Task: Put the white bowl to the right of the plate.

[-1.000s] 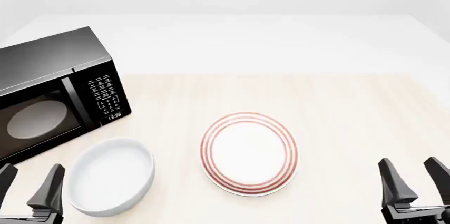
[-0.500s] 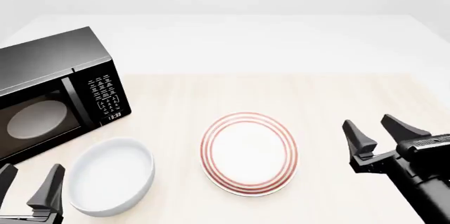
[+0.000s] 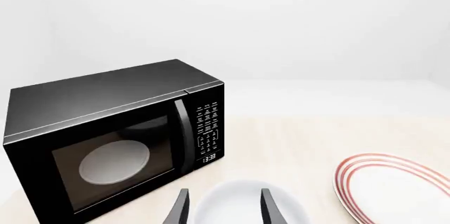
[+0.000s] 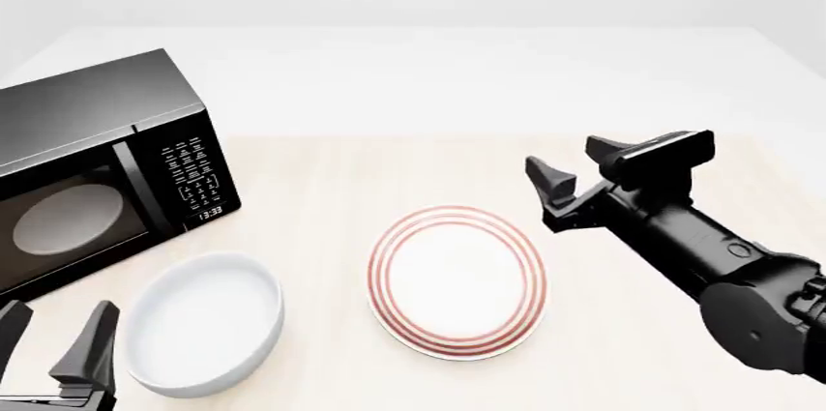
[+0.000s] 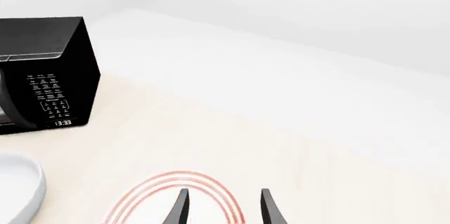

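White bowl [image 4: 204, 322], glossy and deep-sided: judged rigid, smooth and liable to slip, moderately light; the thin rim offers the only purchase, one finger inside the wall and one outside. The left gripper [image 4: 52, 345] stands with jaws parted wide and nothing between them; the bowl lies just beside it on its right, near rim close ahead of the fingertips in the left wrist view, apparently not touching. The right gripper [image 4: 601, 169] is raised, jaws likewise spread and empty, above the far right edge of the plate [image 4: 456, 281]; the bowl sits well apart from it, beyond the plate on the plate's left. The bare table [image 4: 645, 334] right of the plate is the destination. A black microwave [image 4: 97, 169] stands behind the bowl.
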`<state>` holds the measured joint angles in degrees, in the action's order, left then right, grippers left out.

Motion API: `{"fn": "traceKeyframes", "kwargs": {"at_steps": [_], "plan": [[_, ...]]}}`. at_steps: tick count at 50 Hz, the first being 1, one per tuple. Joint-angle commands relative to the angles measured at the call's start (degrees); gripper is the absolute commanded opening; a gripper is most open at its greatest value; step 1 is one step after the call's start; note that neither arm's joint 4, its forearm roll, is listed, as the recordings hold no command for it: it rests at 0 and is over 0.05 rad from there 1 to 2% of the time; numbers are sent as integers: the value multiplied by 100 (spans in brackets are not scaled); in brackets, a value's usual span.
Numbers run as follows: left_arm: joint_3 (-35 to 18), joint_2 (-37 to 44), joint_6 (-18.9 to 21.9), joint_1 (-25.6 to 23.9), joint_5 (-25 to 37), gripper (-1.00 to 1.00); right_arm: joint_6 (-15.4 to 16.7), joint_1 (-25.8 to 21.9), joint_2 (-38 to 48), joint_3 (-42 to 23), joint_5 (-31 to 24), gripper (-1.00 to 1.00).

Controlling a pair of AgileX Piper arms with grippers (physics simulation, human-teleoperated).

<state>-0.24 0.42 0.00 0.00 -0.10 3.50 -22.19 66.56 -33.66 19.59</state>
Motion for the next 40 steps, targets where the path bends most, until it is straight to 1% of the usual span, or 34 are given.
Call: {"fn": "traceKeyframes", "kwargs": {"at_steps": [1, 5, 6, 9, 11, 13, 15, 16, 17, 20, 23, 24, 26, 28, 29, 31, 32, 33, 34, 35, 36, 37, 38, 40], "plan": [[0, 0, 0, 0, 0, 100, 64, -416, 1048, -1021, -341, 100], [0, 0, 0, 0, 0, 100, 31, -561, 1210, -1193, -413, 100], [0, 0, 0, 0, 0, 100, -56, -654, 1290, -1299, -465, 100], [0, 0, 0, 0, 0, 100, -105, -796, 1487, -1511, -587, 100], [0, 0, 0, 0, 0, 100, -199, -883, 1559, -1591, -621, 100], [0, 0, 0, 0, 0, 100, -197, -968, 1690, -1708, -696, 100], [0, 0, 0, 0, 0, 100, -287, -1042, 1776, -1799, -740, 100], [0, 0, 0, 0, 0, 100, -279, -1088, 1812, -1832, -751, 100], [0, 0, 0, 0, 0, 100, -386, -1167, 1908, -1936, -819, 100], [0, 0, 0, 0, 0, 100, -291, -1298, 2026, -2068, -901, 100], [0, 0, 0, 0, 0, 100, -333, -1354, 2065, -2112, -928, 100], [0, 0, 0, 0, 0, 100, -310, -1453, 2226, -2248, -960, 100], [0, 0, 0, 0, 0, 100, -392, -1601, 2371, -2360, -1026, 100], [0, 0, 0, 0, 0, 100, -392, -1601, 2371, -2361, -1027, 100], [0, 0, 0, 0, 0, 100, -349, -1609, 2508, -2453, -1015, 100], [0, 0, 0, 0, 0, 100, -391, -1670, 2557, -2496, -1032, 100], [0, 0, 0, 0, 0, 100, -231, -1729, 2668, -2579, -1058, 100], [0, 0, 0, 0, 0, 100, -220, -1799, 2705, -2612, -1072, 100], [0, 0, 0, 0, 0, 100, -304, -1874, 2759, -2658, -1090, 100], [0, 0, 0, 0, 0, 100, -234, -1837, 2800, -2685, -1090, 100], [0, 0, 0, 0, 0, 100, -255, -1955, 2890, -2770, -1118, 100], [0, 0, 0, 0, 0, 100, -279, -1990, 2942, -2817, -1150, 100], [0, 0, 0, 0, 0, 100, -234, -2024, 2999, -2864, -1166, 100], [0, 0, 0, 0, 0, 100, -297, -2093, 3082, -2939, -1206, 100]]}}
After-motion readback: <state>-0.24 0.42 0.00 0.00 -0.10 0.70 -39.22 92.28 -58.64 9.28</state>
